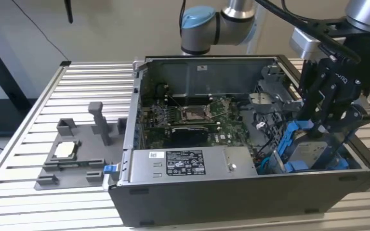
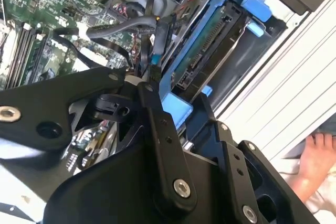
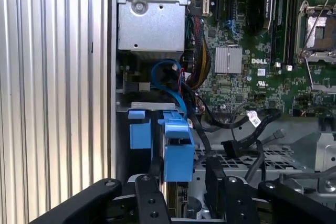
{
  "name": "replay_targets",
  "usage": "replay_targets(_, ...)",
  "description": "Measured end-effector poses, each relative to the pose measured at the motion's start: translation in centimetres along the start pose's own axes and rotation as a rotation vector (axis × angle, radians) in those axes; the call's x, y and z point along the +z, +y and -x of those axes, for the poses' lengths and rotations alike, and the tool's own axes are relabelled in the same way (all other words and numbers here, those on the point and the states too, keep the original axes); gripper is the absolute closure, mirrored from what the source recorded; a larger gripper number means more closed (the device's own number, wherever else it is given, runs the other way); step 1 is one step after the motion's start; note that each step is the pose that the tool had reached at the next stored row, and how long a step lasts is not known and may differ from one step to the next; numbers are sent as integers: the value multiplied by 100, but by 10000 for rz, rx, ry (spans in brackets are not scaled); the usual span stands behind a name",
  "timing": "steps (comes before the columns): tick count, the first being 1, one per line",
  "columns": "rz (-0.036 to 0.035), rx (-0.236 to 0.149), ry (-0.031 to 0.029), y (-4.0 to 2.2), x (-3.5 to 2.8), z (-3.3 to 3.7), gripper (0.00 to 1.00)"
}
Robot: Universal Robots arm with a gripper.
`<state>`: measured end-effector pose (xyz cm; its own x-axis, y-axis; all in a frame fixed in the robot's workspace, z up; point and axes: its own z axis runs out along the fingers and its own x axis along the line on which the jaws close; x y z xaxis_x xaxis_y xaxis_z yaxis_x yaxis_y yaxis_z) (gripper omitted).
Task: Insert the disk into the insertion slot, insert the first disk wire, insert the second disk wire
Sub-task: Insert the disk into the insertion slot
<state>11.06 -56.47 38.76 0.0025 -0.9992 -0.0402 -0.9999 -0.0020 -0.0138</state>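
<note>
So the disk (image 1: 312,153) is sitting lower right in the exterior view. It's standing on edge and leaning a bit, with its bottom end down in the slot (image 1: 347,155) at the front right corner of the computer case (image 1: 236,192). Can't tell how deep it's sitting. The claw (image 1: 323,137) is squeezing narrow on the top end of the blue frame, so it looks like it's carrying the disk. In both wrist views the blue tab is sitting between the fingers (image 3: 152,174).

What's worrying me: black cables (image 2: 123,27) are bunching right beside the disk's connector edge, and a blue cable (image 3: 167,77) is looping nearby. With the disk tilting like that, I reckon a corner could catch on the slot's metal lip and jam, or a cable could get pinched. The grip is only on the end, so the disk might twist too.

Room-wise it's tight: the case wall is just beside the disk on one side, and the circuit board (image 1: 191,120) and cables are on the other. Straight up is looking like the only open way. Also a person's foot (image 2: 315,156) is resting outside the case.
</note>
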Motion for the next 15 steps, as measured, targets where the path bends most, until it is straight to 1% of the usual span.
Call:
replay_targets(2, 0, 0, -3, 0, -6, 1, 54)
replay_targets(4, 6, 0, 2, -1, -45, 3, 54)
replay_targets(6, 6, 0, -8, -1, -50, 2, 54)
replay_targets(9, 8, 0, -10, -1, -80, 3, 54)
replay_targets(12, 7, 0, -11, -2, -84, 5, 54)
replay_targets(15, 5, -1, -7, -2, -84, 33, 54)
